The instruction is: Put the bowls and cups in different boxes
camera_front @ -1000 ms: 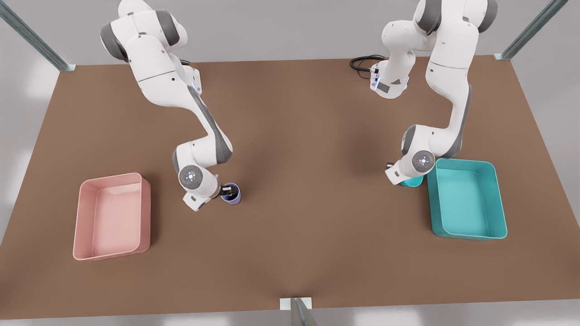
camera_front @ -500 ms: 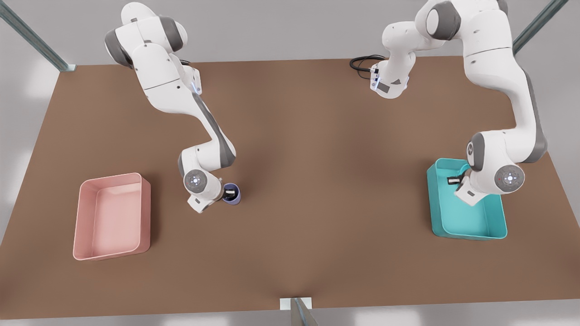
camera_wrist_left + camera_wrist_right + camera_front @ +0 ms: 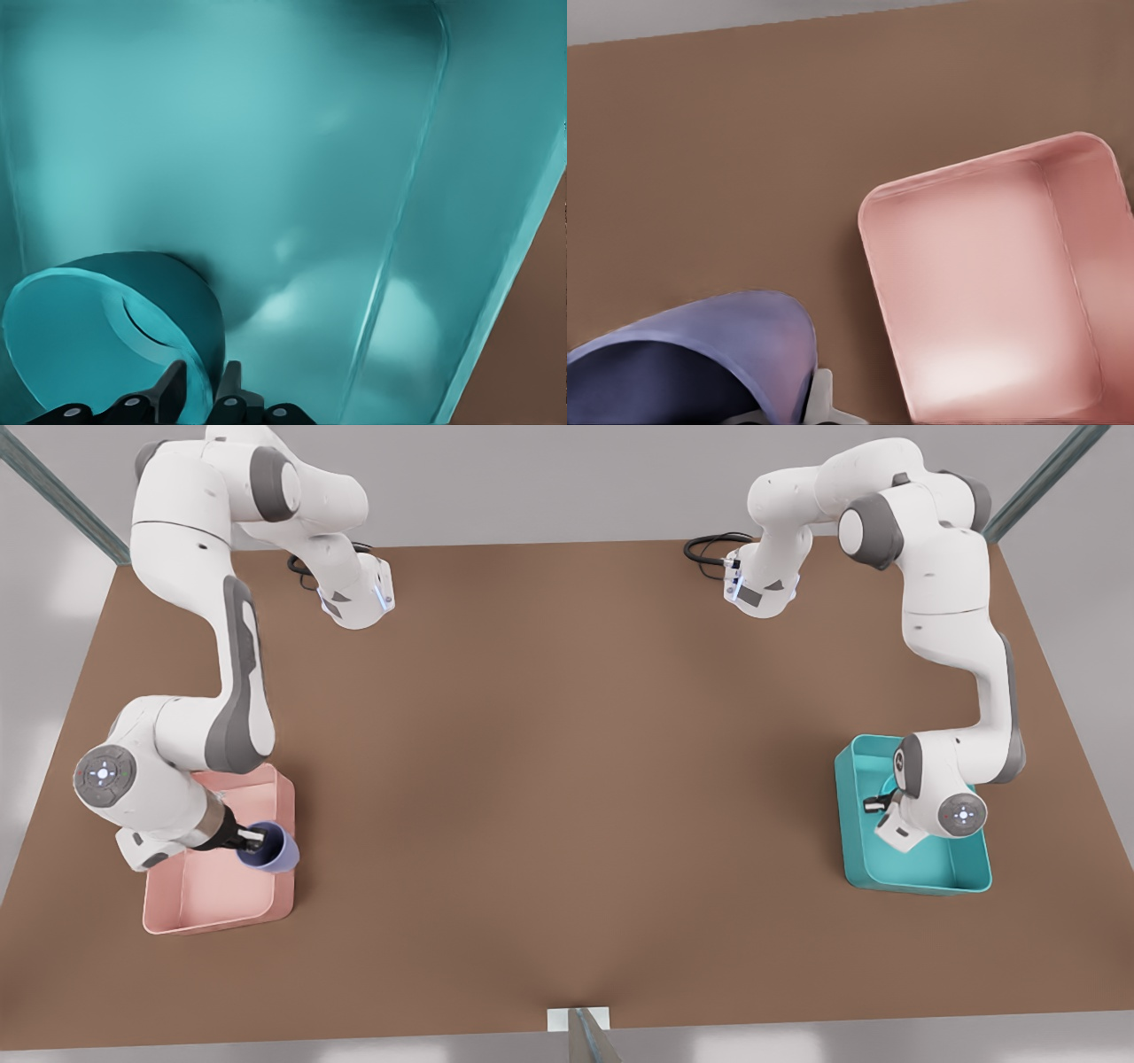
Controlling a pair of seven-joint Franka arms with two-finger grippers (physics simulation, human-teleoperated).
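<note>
Stock at this moment, task part-way through, neither item released:

Item one: small round teal bowl (image 3: 111, 341). We have our left gripper (image 3: 202, 390) clamped on its rim, one finger inside and one outside. Bowl and gripper sit inside the shallow rectangular teal tub (image 3: 917, 868), whose floor lies just below the gripper; whether the bowl touches that floor we cannot tell. We judge this half close to done: letting go and lifting clear is what is left.

Item two: small lavender-purple handleless tumbler (image 3: 270, 849), dark inside. Our right gripper (image 3: 246, 839) pinches its wall, one finger in the mouth, and holds it tilted in the air. The shallow pale pink rectangular tub (image 3: 190, 912) lies beneath the gripper, and the tumbler hangs over the tub's wall nearest the middle of the brown surface (image 3: 567, 779). In the right wrist view the pink tub lies open below. We judge this half less advanced: centre over the tub, lower, release.
</note>
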